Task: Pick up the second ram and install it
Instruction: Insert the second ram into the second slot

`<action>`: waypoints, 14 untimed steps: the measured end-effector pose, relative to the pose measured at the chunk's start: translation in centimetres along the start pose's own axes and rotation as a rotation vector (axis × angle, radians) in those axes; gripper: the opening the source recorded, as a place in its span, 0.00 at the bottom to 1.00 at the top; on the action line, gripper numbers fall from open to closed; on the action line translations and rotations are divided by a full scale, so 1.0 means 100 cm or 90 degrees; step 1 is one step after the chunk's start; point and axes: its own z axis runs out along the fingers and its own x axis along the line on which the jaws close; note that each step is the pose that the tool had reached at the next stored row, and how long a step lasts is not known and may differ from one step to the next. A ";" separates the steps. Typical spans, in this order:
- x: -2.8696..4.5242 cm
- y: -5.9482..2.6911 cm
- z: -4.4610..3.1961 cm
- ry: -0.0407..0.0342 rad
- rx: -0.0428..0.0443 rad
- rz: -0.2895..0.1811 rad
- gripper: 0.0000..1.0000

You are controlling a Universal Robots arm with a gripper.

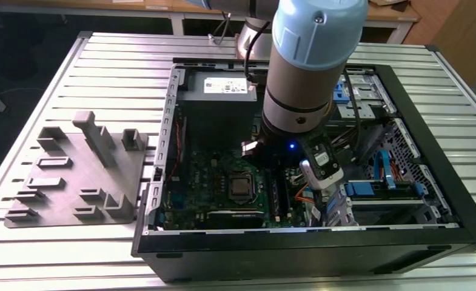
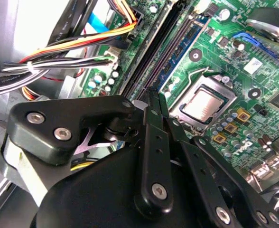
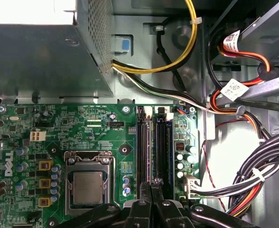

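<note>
My gripper (image 2: 156, 95) (image 3: 152, 183) is shut, its two black fingertips pressed together with nothing visible between them. The tips hang just over the long black memory slots (image 3: 143, 152) (image 2: 153, 52) (image 1: 275, 194) on the green motherboard (image 3: 97, 128) (image 2: 234, 61) (image 1: 213, 182). The second ram is hidden: I cannot tell it apart from the dark slots below the fingers. In the exterior view the arm (image 1: 307, 79) reaches straight down into the open computer case (image 1: 302, 233) and covers the gripper.
The processor socket (image 3: 88, 185) (image 2: 205, 105) (image 1: 240, 188) sits beside the slots. Bundled cables (image 3: 253, 175) (image 2: 68, 61) run on the slots' other side. A power supply (image 1: 217, 100) (image 3: 35, 61) stands at the case's far end. A grey fixture plate (image 1: 76, 176) lies on the table at the exterior view's left.
</note>
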 end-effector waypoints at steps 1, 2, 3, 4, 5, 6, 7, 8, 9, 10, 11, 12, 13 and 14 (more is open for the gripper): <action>0.0000 0.0000 0.0002 0.0000 0.0001 0.000 0.08; 0.0000 -0.0001 0.0007 0.0000 0.0000 0.000 0.08; 0.0000 0.0000 0.0008 0.0000 -0.0001 0.000 0.08; 0.0000 0.0000 0.0008 -0.0001 -0.0001 0.000 0.08; 0.0001 0.0001 0.0008 -0.0001 -0.0001 0.000 0.08; 0.0000 0.0002 0.0008 -0.0001 -0.0001 0.000 0.08; 0.0000 0.0003 0.0008 0.0000 0.0000 0.000 0.08; 0.0000 0.0003 0.0008 0.0000 0.0000 0.000 0.08; 0.0000 0.0003 0.0008 0.0000 0.0000 0.000 0.08; 0.0000 0.0003 0.0008 0.0000 0.0000 0.000 0.08; 0.0000 0.0003 0.0007 0.0000 0.0000 0.000 0.08; -0.0001 0.0004 0.0003 0.0000 0.0001 0.000 0.08; -0.0002 0.0004 -0.0003 0.0000 0.0002 0.000 0.08; -0.0002 0.0005 -0.0007 0.0000 0.0002 0.000 0.08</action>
